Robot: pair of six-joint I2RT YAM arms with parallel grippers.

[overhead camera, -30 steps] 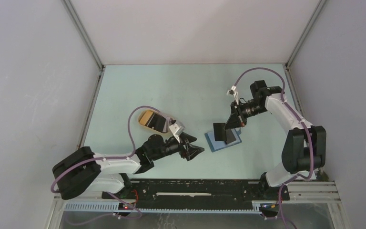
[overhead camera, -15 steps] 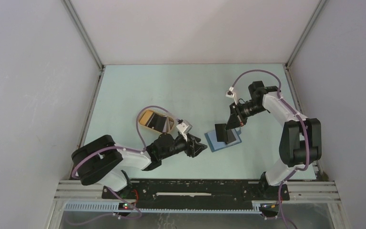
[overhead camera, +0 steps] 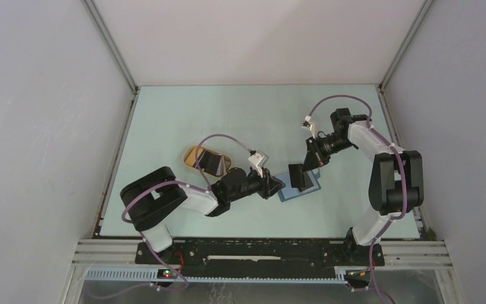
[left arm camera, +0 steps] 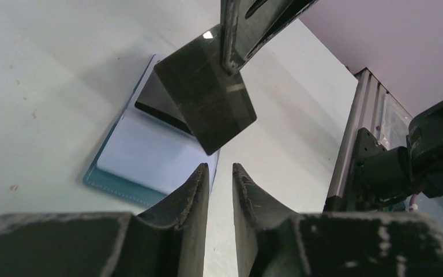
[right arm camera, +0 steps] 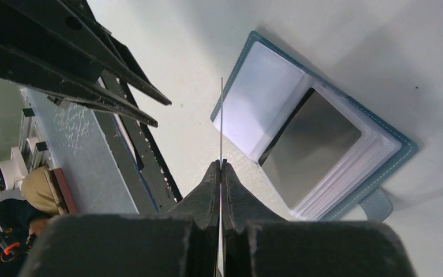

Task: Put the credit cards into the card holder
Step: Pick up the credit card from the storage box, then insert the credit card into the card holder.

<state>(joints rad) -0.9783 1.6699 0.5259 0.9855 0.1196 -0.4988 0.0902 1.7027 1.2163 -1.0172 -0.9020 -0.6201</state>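
Grey walls box in a pale green bench (overhead camera: pixel 164 126). Left of its centre sits a tan tray (overhead camera: pixel 193 154) with dark cards (overhead camera: pixel 212 164) lying in it. Right of that, the left gripper (left arm camera: pixel 220 179) hovers low by the card holder (left arm camera: pixel 144 156), jaws drawn narrow with nothing between them. The card holder lies open and flat just right of the bench's centre, toward the near edge, with a seated card (right arm camera: pixel 311 144) in one sleeve. Over it the right gripper (right arm camera: pixel 221 167) is clamped on a dark credit card (left arm camera: pixel 207 98), hanging corner-down; whether that corner touches the card holder I cannot tell. The step looks like insertion. Next, the card's leading edge needs lining up with a free sleeve mouth and sliding in, with the left gripper probably steadying the card holder.
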